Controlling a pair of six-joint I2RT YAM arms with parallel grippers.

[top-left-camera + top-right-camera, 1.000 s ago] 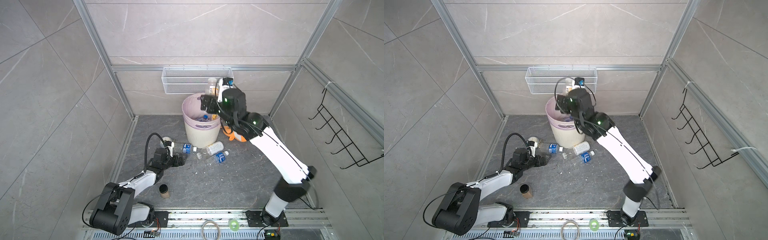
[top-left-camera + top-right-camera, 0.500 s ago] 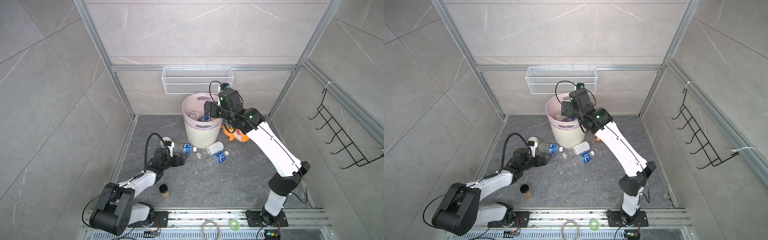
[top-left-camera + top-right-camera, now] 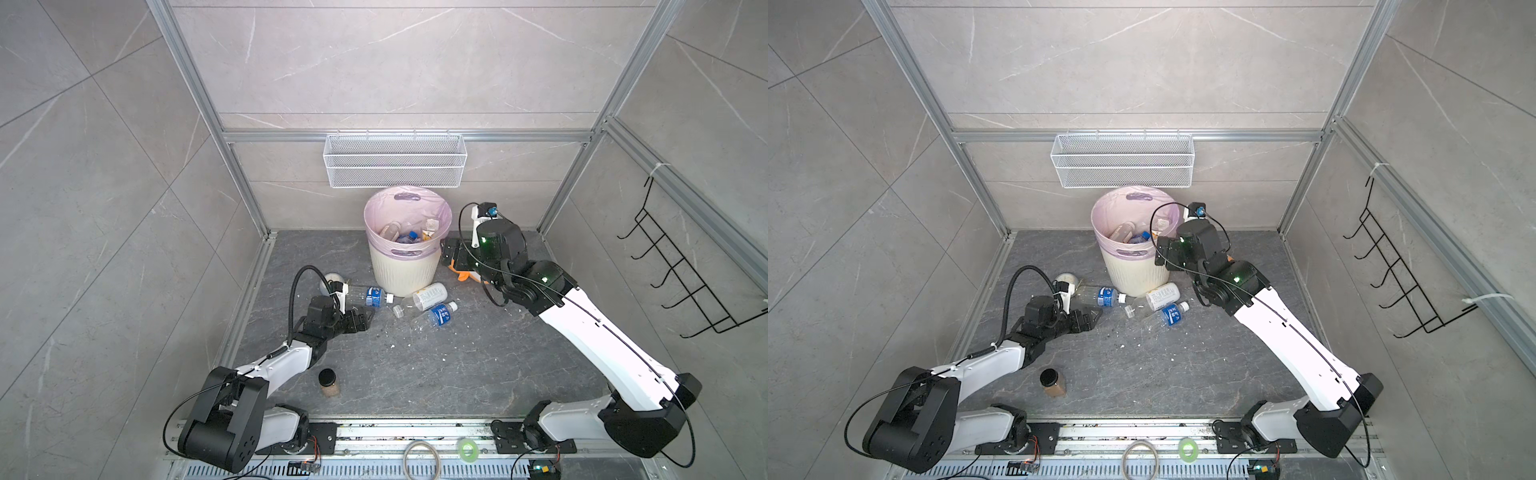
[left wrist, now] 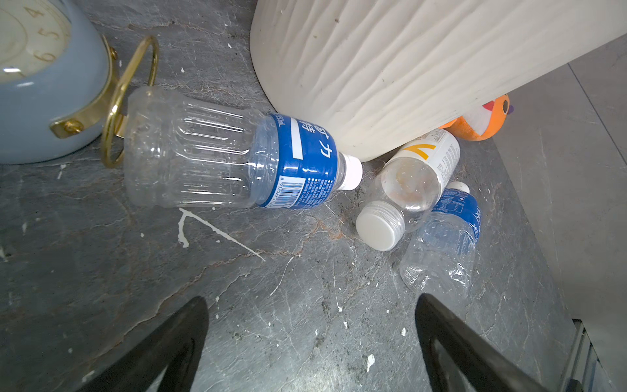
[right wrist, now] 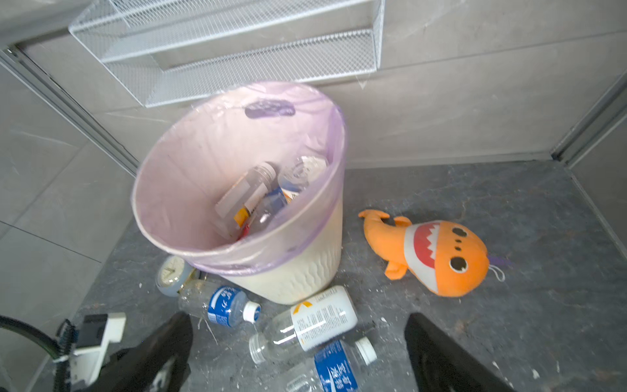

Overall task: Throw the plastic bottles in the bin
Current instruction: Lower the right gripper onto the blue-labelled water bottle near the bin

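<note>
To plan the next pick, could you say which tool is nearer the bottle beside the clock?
Left. The left tool is just short of the bottle; the right tool is raised on the other side of the bin.

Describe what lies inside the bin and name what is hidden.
Inside the bin, against its pink liner, lie several plastic bottles piled together, clear with blue and yellow labels. The pile covers the bottom, so an exact count and anything beneath cannot be seen.
</note>
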